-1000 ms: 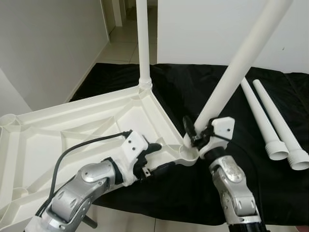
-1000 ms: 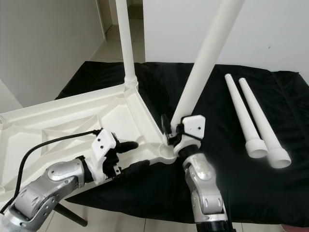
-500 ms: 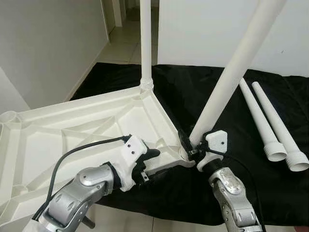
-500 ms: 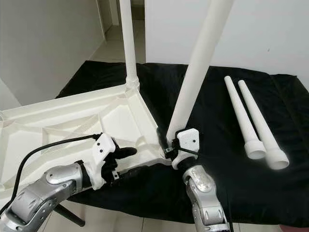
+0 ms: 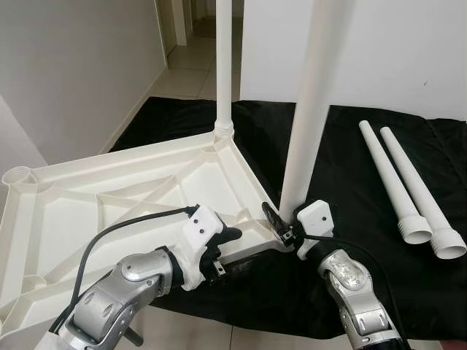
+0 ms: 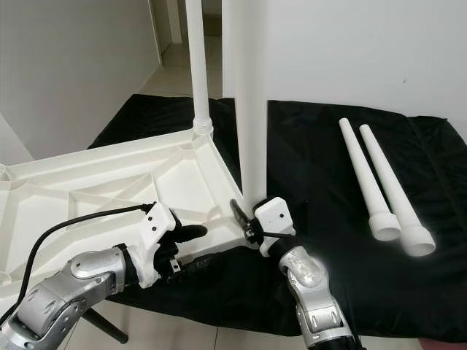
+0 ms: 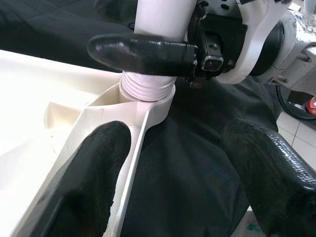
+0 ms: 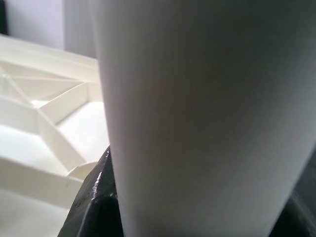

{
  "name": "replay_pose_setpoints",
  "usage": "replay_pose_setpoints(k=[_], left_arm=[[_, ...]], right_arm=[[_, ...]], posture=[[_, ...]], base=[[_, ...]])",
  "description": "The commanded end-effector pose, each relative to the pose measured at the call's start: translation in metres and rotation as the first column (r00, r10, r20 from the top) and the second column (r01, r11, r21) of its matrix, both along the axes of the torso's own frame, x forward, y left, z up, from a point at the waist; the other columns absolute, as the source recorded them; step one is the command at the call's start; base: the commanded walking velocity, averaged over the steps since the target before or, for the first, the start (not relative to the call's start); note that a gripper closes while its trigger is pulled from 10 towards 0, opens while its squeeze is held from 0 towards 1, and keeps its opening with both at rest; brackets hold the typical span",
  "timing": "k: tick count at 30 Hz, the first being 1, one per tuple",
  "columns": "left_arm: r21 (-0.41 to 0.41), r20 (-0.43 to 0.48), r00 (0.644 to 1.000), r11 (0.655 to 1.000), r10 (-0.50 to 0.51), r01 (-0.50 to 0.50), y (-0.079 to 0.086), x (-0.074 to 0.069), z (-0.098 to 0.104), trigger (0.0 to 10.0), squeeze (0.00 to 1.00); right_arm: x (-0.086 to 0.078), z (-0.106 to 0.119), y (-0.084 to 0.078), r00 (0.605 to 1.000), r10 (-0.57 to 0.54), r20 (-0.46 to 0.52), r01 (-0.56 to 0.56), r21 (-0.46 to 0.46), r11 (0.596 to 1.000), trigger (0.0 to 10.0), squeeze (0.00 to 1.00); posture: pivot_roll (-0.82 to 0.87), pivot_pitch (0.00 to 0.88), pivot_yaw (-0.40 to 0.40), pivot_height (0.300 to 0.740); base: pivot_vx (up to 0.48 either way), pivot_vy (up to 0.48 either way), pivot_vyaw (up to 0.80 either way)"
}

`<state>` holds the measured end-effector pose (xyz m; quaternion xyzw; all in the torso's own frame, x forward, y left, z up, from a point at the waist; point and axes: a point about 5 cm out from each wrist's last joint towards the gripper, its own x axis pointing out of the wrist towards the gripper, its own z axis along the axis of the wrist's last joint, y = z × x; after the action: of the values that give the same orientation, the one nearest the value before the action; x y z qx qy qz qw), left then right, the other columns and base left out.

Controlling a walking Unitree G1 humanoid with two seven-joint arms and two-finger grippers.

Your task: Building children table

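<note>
- Tabletop (image 5: pixel 109 197), white, lies underside up w/ its near corner on the black cloth (image 5: pixel 379 240); everything below is placed from that near corner
- Fitted leg (image 5: pixel 224 65) stands upright in the far corner socket, well apart from the near corner
- Held leg (image 5: pixel 310 102) stands at the near corner, long axis close to vertical, threaded end in the socket (image 7: pixel 146 91)
- Two spare legs (image 5: pixel 408 182) lie side by side on the cloth, well to the right of the near corner
- Right gripper (image 5: pixel 290 224) is clamped round the held leg's base just above the socket; nearer arm, so the seating/twist looks like its job
- Left gripper (image 5: pixel 230 251) straddles the tabletop's edge just left of the near corner, fingers spread, one above the rim & one below, prob. steadying, squeezing nothing
</note>
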<state>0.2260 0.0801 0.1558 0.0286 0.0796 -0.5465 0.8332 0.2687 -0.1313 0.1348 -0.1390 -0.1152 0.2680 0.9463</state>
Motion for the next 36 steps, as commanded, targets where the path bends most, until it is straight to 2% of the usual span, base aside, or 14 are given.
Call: replay_pose_setpoints(k=[1, 5, 6, 8, 13, 29, 30, 31, 32, 33, 35, 36], left_arm=[[0.004, 0.009, 1.0, 1.0, 0.003, -0.003, 0.001, 0.0, 0.003, 10.0, 0.0], [0.007, 0.012, 1.0, 1.0, 0.01, -0.01, 0.002, 0.001, 0.004, 10.0, 0.0], [0.006, 0.012, 1.0, 1.0, 0.014, -0.014, 0.002, 0.001, 0.004, 10.0, 0.0], [0.004, 0.015, 1.0, 1.0, 0.018, -0.018, 0.002, 0.002, 0.005, 10.0, 0.0], [0.004, 0.02, 1.0, 1.0, 0.017, -0.017, 0.003, 0.002, 0.006, 10.0, 0.0], [0.01, 0.025, 1.0, 1.0, 0.018, -0.018, 0.003, 0.003, 0.006, 10.0, 0.0], [0.011, 0.026, 0.999, 1.0, 0.02, -0.021, 0.003, 0.003, 0.006, 10.0, 0.0], [0.012, 0.027, 0.999, 1.0, 0.025, -0.025, 0.004, 0.003, 0.007, 10.0, 0.0], [0.012, 0.027, 0.999, 1.0, 0.025, -0.025, 0.004, 0.003, 0.007, 10.0, 0.0], [0.012, 0.027, 0.999, 1.0, 0.028, -0.028, 0.004, 0.003, 0.007, 10.0, 0.0], [0.012, 0.027, 0.999, 1.0, 0.028, -0.028, 0.004, 0.003, 0.007, 10.0, 0.0], [0.013, 0.028, 0.999, 0.999, 0.031, -0.031, 0.005, 0.003, 0.007, 10.0, 0.0]], right_arm=[[-0.003, -0.018, 0.001, 0.996, 0.017, -0.085, -0.019, -0.028, 0.999, 10.0, 0.0], [-0.004, -0.023, 0.002, 0.989, 0.05, -0.138, -0.047, 0.023, 0.999, 10.0, 0.0], [-0.005, -0.024, 0.002, 0.985, 0.057, -0.163, -0.047, 0.063, 0.997, 10.0, 0.0], [-0.004, -0.025, 0.001, 0.978, 0.056, -0.201, -0.029, 0.136, 0.99, 10.0, 0.0], [0.002, -0.025, -0.002, 0.97, 0.036, -0.242, 0.021, 0.23, 0.973, 10.0, 0.0], [0.007, -0.027, -0.004, 0.957, 0.013, -0.29, 0.064, 0.256, 0.965, 10.0, 0.0], [0.006, -0.026, -0.002, 0.965, 0.006, -0.262, 0.061, 0.245, 0.968, 10.0, 0.0], [0.002, -0.024, 0.0, 0.983, -0.01, -0.181, 0.042, 0.171, 0.984, 10.0, 0.0], [0.002, -0.024, 0.0, 0.983, -0.01, -0.181, 0.042, 0.171, 0.984, 10.0, 0.0], [-0.003, -0.023, 0.003, 0.994, -0.004, -0.113, 0.016, 0.1, 0.995, 10.0, 0.0], [-0.003, -0.023, 0.003, 0.994, -0.004, -0.113, 0.016, 0.1, 0.995, 10.0, 0.0], [-0.005, -0.023, 0.005, 0.996, 0.005, -0.084, 0.001, 0.068, 0.998, 10.0, 0.0]], posture=[[-0.07, 0.059, 0.052, 0.74], [-0.07, 0.06, 0.05, 0.74], [-0.07, 0.06, 0.05, 0.74], [-0.07, 0.059, 0.051, 0.74], [-0.07, 0.056, 0.055, 0.74], [-0.06, 0.057, 0.058, 0.74], [-0.06, 0.059, 0.056, 0.74], [-0.05, 0.06, 0.056, 0.74], [-0.05, 0.06, 0.056, 0.74], [-0.05, 0.061, 0.056, 0.74], [-0.05, 0.061, 0.056, 0.74], [-0.05, 0.061, 0.057, 0.74]], base=[[0.0, 0.0, 0.0], [0.0, 0.0, 0.0], [0.0, 0.0, 0.0], [0.0, 0.0, 0.0], [0.0, 0.0, 0.0], [0.0, 0.0, 0.0], [0.0, 0.0, 0.0], [0.0, 0.0, 0.0], [0.0, 0.0, 0.0], [0.0, 0.0, 0.0], [0.0, 0.0, 0.0], [0.0, 0.0, 0.0]])
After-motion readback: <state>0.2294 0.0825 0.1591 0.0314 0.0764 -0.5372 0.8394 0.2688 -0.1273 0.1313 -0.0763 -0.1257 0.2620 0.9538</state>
